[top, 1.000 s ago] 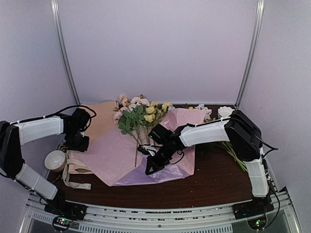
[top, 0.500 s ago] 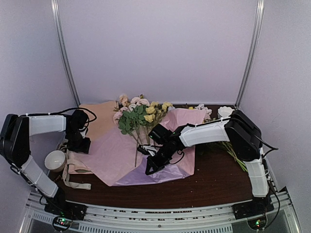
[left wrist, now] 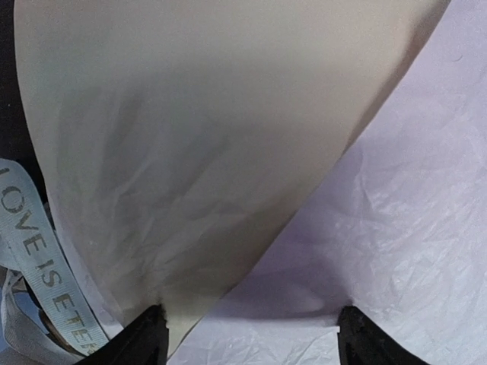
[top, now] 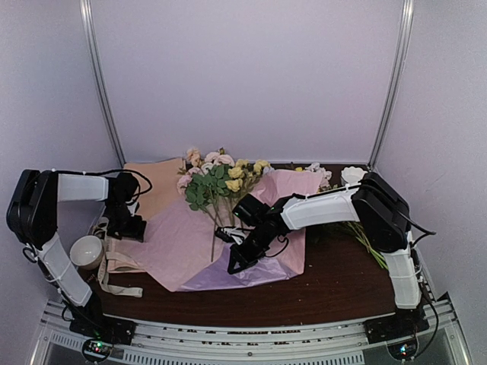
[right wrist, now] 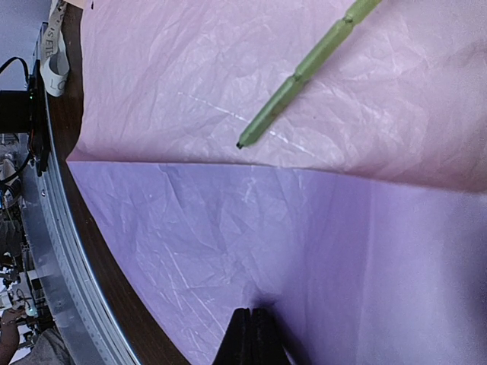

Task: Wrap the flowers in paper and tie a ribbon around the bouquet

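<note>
The paper [top: 179,243] lies spread across the middle of the desk [top: 342,293], mostly pale pink face up, with a lilac band showing along its near edge where the right hand [top: 234,266] comes down on it. The flowers [top: 217,182] rest on the far half of the sheet, with pink and yellow heads and green leaves toward the back wall and the stems running toward the near side. In the right wrist view one green stem [right wrist: 304,68] ends on the pink part, well apart from the right hand [right wrist: 251,334]. That hand's fingers are pressed together with their tips at a small crease in the lilac paper. Whether any paper is caught between them cannot be told. The left hand [top: 125,226] hangs at the left edge of the sheet, where a tan paper [top: 156,190] lies beside it. In the left wrist view the left hand [left wrist: 247,338] has its fingers [left wrist: 144,341] spread wide and nothing between them, and it sits low over the line where the tan paper [left wrist: 190,122] overlaps the lilac sheet [left wrist: 396,228]. The ribbon [top: 114,275] lies in loose loops on the desk at the near left, just beside a white cup [top: 86,251]. Its printed lettering shows at the left edge of the left wrist view [left wrist: 38,251]. At the far right a second bunch [top: 358,228] lies on the desk behind the right arm, with a white bloom [top: 351,175] at its far end.
</note>
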### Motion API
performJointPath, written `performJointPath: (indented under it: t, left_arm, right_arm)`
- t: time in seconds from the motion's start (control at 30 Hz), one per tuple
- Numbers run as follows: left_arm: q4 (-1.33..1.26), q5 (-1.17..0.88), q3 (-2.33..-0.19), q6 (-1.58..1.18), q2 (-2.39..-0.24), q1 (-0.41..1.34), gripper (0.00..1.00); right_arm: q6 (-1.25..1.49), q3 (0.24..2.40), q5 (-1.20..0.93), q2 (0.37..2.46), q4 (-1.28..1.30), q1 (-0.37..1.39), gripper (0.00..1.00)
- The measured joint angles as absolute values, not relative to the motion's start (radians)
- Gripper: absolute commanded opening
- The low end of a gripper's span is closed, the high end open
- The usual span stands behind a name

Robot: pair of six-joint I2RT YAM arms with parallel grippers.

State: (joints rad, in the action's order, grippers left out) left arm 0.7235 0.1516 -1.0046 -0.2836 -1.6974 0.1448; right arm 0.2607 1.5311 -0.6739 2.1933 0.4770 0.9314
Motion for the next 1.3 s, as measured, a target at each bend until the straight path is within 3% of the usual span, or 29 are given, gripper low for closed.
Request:
performJointPath:
  t: [0.13, 0.3, 0.5, 0.93, 1.17, 1.3]
  left_arm:
    - [0.729, 0.115, -1.000, -0.283, -1.698, 0.145, 0.69]
    - [0.728, 0.027, -0.976, -0.277, -1.695, 0.145, 0.68]
    - [0.731, -0.058, -0.972, -0.261, -1.684, 0.145, 0.57]
    - [0.733, -0.183, -0.949, -0.304, -1.539, 0.162, 0.62]
    - [0.697, -0.063, -0.786, -0.602, -1.106, 0.402, 0.60]
    - [0.682, -0.008, -0.662, -0.826, -1.025, 0.648, 0.61]
  right_arm:
    - [0.260, 1.531, -0.674, 2.193, 0.477, 0.931, 0.00]
    - [0.258, 1.531, -0.674, 2.193, 0.477, 0.931, 0.00]
    - [0.258, 1.531, -0.674, 2.193, 0.477, 0.931, 0.00]
    - [0.257, 1.531, -0.674, 2.193, 0.477, 0.931, 0.00]
    - [0.258, 1.532, -0.674, 2.194, 0.480, 0.931, 0.00]
    - [0.258, 1.533, -0.674, 2.194, 0.481, 0.931, 0.00]
